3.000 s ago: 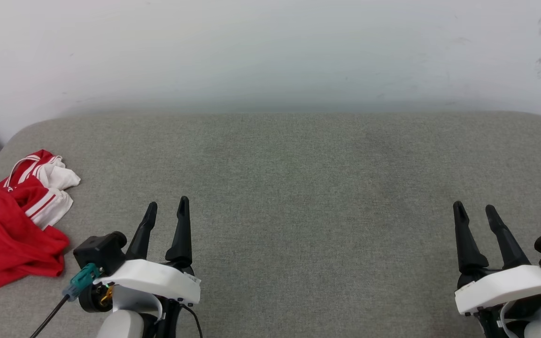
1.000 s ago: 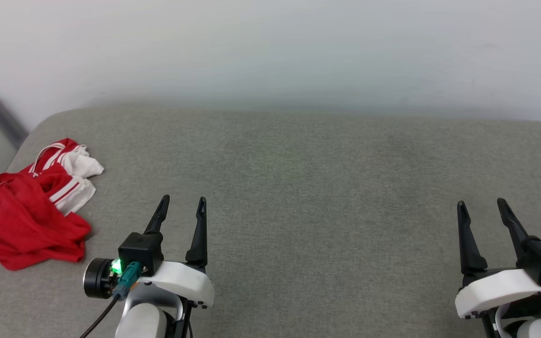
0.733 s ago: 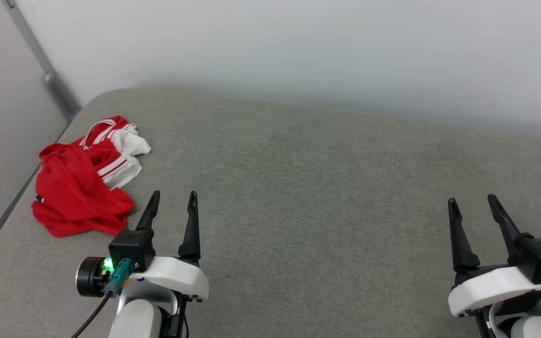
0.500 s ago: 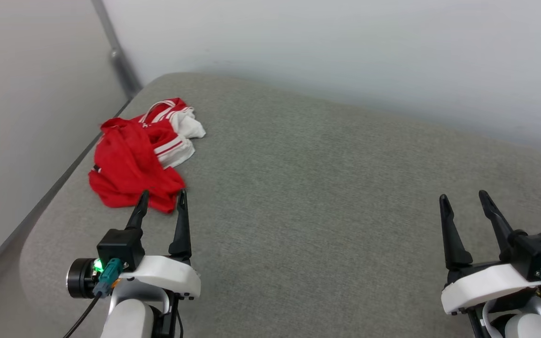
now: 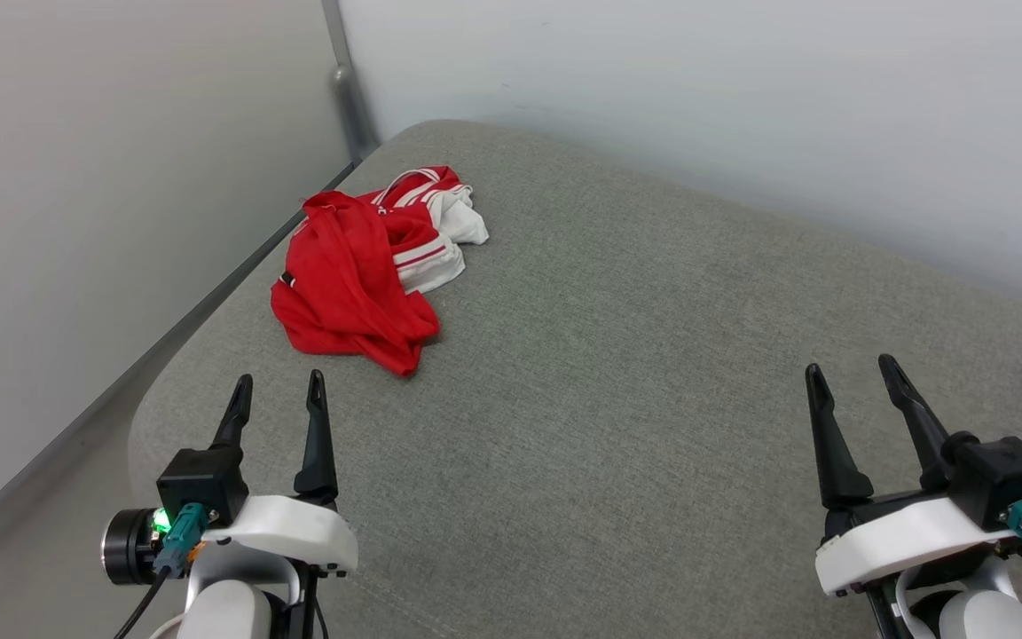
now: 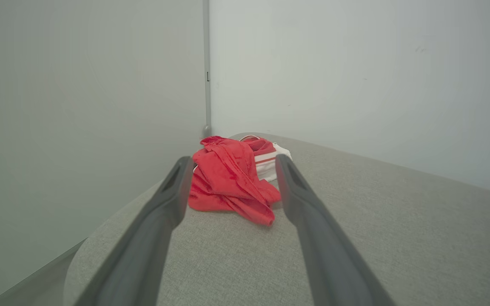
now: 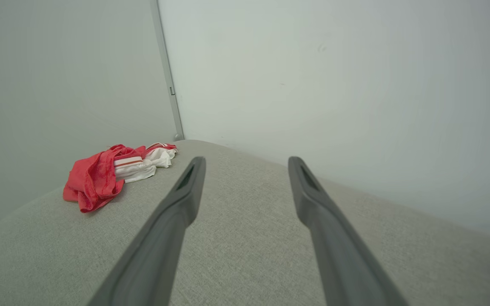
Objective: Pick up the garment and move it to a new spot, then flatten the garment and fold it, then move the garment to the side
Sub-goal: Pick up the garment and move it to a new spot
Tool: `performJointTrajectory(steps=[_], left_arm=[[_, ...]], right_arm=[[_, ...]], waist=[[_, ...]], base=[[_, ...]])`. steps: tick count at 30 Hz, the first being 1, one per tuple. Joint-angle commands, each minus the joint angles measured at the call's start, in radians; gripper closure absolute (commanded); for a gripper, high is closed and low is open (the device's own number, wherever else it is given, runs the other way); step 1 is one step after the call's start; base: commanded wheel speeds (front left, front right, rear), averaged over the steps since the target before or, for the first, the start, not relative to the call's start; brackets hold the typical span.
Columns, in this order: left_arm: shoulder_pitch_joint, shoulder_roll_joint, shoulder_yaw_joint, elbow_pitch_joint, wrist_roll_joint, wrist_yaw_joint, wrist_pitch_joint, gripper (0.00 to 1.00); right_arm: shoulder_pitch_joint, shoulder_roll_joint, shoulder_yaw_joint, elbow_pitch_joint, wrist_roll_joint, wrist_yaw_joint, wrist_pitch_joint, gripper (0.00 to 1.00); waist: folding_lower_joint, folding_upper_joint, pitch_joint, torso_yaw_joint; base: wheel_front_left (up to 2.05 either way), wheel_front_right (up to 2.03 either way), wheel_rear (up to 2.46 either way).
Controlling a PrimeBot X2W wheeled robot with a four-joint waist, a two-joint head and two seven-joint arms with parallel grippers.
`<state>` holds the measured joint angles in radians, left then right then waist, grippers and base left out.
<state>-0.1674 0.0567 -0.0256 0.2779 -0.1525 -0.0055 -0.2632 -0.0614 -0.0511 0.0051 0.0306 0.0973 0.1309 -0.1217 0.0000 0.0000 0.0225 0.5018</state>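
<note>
We found the garment (image 5: pixel 360 275) crumpled in a heap near the far left corner of the surface (image 5: pixel 635 355), close to its left edge and touching nothing else. The red body was bunched toward us, and the white sleeves with their striped trim lay on the far side.

We judged it light, soft and limp. It would sag and unfurl as it rose, and a shallow pinch might lift only one layer or slip off. The raised red fold at the top of the heap looked like the best place to take hold, or else the thicker striped trim, which should give a firmer bite. We could not make out the collar or the hem well enough to plan a grasp there.

The left fingers (image 5: pixel 317 435) stood apart with nothing between them, short of the heap and pointing toward it. In the left wrist view the garment (image 6: pixel 228 182) sat framed between them. The right fingers (image 5: pixel 828 435) were also apart and empty, well away to the right.

The surface was a grey woven pad with a rounded edge. It looked soft, so we expected it to give under pressure and drag on the cloth. Pale walls (image 5: pixel 697 106) met in a corner behind the heap, with a grey upright strip (image 5: pixel 347 89) at the join.
</note>
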Motion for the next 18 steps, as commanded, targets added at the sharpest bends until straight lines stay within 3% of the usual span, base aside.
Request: performJointTrajectory(steps=[1, 8, 13, 18], left_arm=[[0.004, 0.001, 0.001, -0.001, 0.008, 0.0, -0.002, 0.0], [-0.046, 0.005, -0.007, 0.012, 0.02, -0.01, -0.002, 0.0], [-0.166, 0.025, -0.002, 0.035, 0.008, -0.029, 0.003, 0.0], [-0.345, 0.076, 0.031, 0.054, -0.026, -0.04, 0.101, 0.0]], right_arm=[[-0.011, 0.001, 0.001, -0.007, 0.002, 0.0, 0.002, 0.0], [-0.021, 0.001, 0.009, -0.021, -0.012, 0.0, 0.017, 0.0], [-0.04, 0.001, 0.012, -0.054, -0.036, 0.0, 0.041, 0.0], [-0.083, 0.001, 0.011, -0.1, -0.072, 0.0, 0.067, 0.0]], waist=[[0.0, 0.0, 0.002, 0.004], [0.0, 0.0, 0.02, -0.005], [0.0, 0.0, 0.072, -0.041], [0.0, 0.0, 0.167, -0.11]], base=[[0.0, 0.0, 0.0], [0.0, 0.0, 0.0], [0.0, 0.0, 0.0], [0.0, 0.0, 0.0]])
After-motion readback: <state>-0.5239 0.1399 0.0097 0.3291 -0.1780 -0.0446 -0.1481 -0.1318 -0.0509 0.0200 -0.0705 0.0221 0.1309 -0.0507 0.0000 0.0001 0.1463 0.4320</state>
